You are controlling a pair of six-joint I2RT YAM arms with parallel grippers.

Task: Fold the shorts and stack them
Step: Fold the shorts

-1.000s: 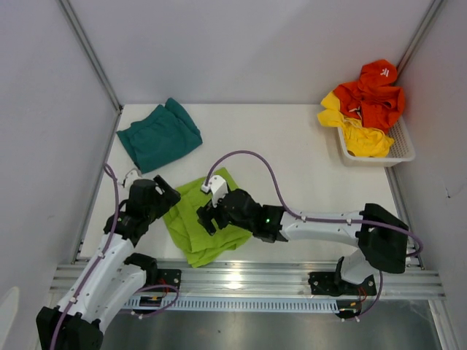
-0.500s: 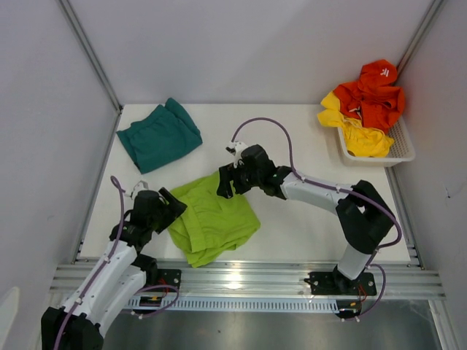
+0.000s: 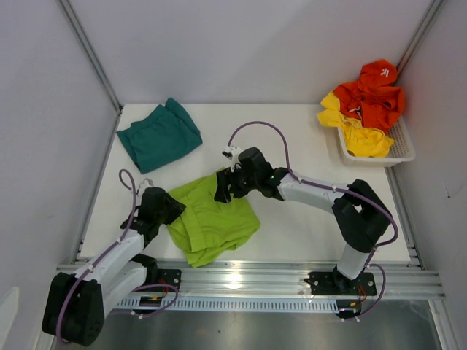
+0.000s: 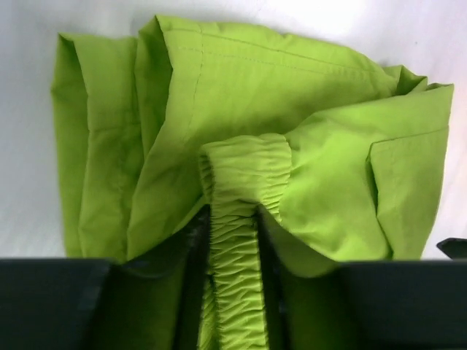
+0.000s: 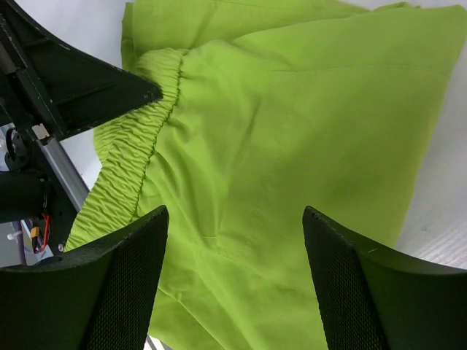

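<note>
Left end effector (image 4: pixel 232 222): clenched on the lime green shorts (image 3: pixel 215 219). The wrist view shows the gathered elastic waistband (image 4: pixel 244 168) pinched between the two dark fingers (image 4: pixel 195 251), and a ridge of the band stands up just beyond the fingertips. In the overhead view this end effector sits at the left edge of the garment, low against the counter (image 3: pixel 292 135).

Right end effector (image 5: pixel 233 277): released. Its two fingers (image 5: pixel 120 292) stand wide apart above a flat panel of the same shorts, with nothing between them. The pictures do not settle whether the fingertips touch the cloth. In the overhead view it is at the far edge of the garment, opposite the left one, with the right arm stretched across the counter from its base at the near right.

Lime green shorts: lying on the counter near its front edge, left of centre, between the two end effectors. The cloth is partly doubled over. Several layers and folds show along the left side, and the right-hand part lies smoother.

Teal shorts (image 3: pixel 159 136): lying folded flat at the far left corner of the counter, well apart from the lime pair and from both arms.

Surroundings: a white basket (image 3: pixel 372 162) stands at the far right corner. It holds a yellow garment (image 3: pixel 361 135), and an orange garment (image 3: pixel 376 91) is heaped on top and leans against the wall panel.
</note>
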